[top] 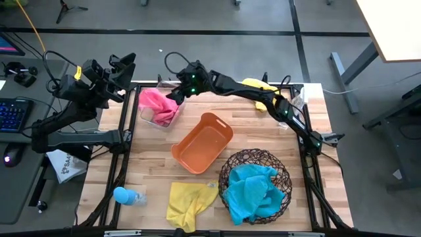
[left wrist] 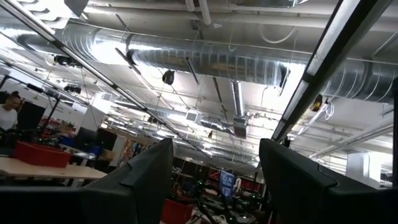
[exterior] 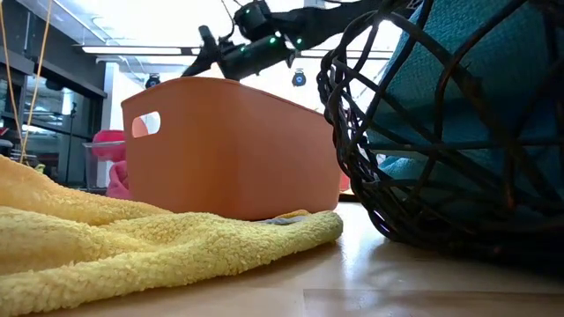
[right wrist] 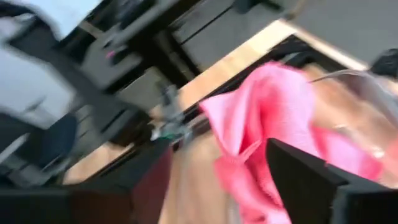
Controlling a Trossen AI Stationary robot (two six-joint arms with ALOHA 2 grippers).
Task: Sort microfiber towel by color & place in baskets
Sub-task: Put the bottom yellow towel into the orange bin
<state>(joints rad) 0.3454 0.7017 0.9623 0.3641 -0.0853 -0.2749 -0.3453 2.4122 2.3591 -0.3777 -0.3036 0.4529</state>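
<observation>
Pink towels (top: 156, 104) lie heaped in the clear bin (top: 146, 118) at the table's far left; in the right wrist view one pink towel (right wrist: 267, 118) stands up in a peak. My right gripper (top: 175, 93) (right wrist: 217, 180) hangs open just above the bin's far right corner, its fingers apart in front of that peak. Blue towels (top: 253, 191) fill the wire basket (top: 231, 164). One yellow towel (top: 187, 203) lies flat near the near edge, another (top: 258, 87) at the far right. The orange tub (top: 202, 143) holds nothing. My left gripper (left wrist: 214, 180) is open, raised off the far left corner.
A clear bottle with a blue cap (top: 125, 195) lies at the near left corner. The orange tub (exterior: 229, 145) and the wire basket (exterior: 441, 132) stand close together mid-table. My right arm (top: 263, 99) spans the far edge. Bare wood (top: 141, 158) shows left of the tub.
</observation>
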